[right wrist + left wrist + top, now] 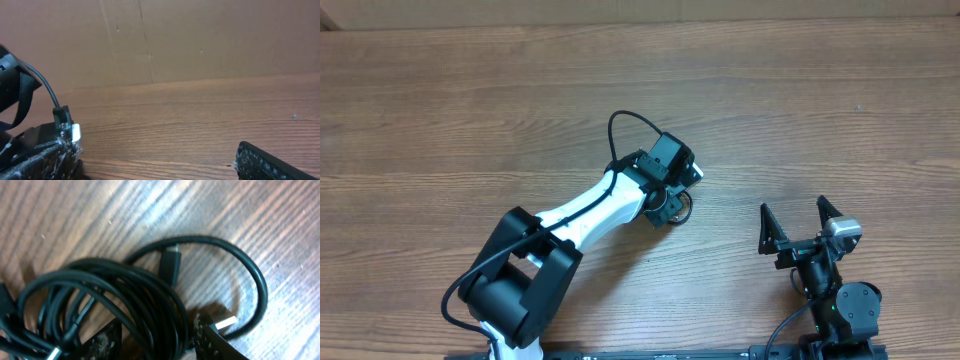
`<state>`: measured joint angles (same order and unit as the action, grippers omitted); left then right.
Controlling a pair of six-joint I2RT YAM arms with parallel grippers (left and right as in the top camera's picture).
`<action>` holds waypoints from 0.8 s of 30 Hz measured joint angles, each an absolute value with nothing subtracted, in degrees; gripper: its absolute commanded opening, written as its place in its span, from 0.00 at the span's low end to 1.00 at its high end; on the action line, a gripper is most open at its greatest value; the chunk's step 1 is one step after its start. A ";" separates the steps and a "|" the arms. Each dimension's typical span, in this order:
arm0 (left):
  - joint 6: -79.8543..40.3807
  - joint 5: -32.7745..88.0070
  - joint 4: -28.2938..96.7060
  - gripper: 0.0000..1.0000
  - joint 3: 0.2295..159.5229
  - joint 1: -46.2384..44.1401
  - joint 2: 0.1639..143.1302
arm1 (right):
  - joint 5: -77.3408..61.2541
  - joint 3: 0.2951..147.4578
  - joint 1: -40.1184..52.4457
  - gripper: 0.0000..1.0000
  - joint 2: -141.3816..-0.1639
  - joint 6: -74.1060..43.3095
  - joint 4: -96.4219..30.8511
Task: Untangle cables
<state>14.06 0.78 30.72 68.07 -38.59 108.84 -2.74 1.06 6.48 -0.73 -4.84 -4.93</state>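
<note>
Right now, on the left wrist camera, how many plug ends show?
3: a black plug at centre, a silver-tipped plug at lower right, a silver tip at the bottom-left edge. The coiled cables may hide more.

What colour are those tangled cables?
The cables are black, clearest in the left wrist view.

1. In the overhead view, the left gripper (670,205) covers nearly all of the cables (686,208). Only 1 small loop shows at its right side, too small to trace.
2. In the left wrist view, the bundle runs off the lower left edge. The bottom edge cuts both fingers (212,342), and we cannot tell whether they press the cords.
3. In the right wrist view, the bottom edge cuts the right gripper (157,150).
</note>
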 measured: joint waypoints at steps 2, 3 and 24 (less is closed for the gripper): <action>13.78 0.64 30.46 0.19 68.45 -38.61 109.30 | -2.74 1.06 6.48 1.00 -0.73 -4.86 -4.95; 13.82 0.45 30.44 0.10 68.53 -38.65 109.60 | -2.72 1.06 6.48 1.00 -0.73 -4.86 -4.95; 4.60 5.45 39.07 0.04 81.03 -34.81 101.75 | -2.72 1.06 6.48 1.00 -0.73 -4.84 -4.95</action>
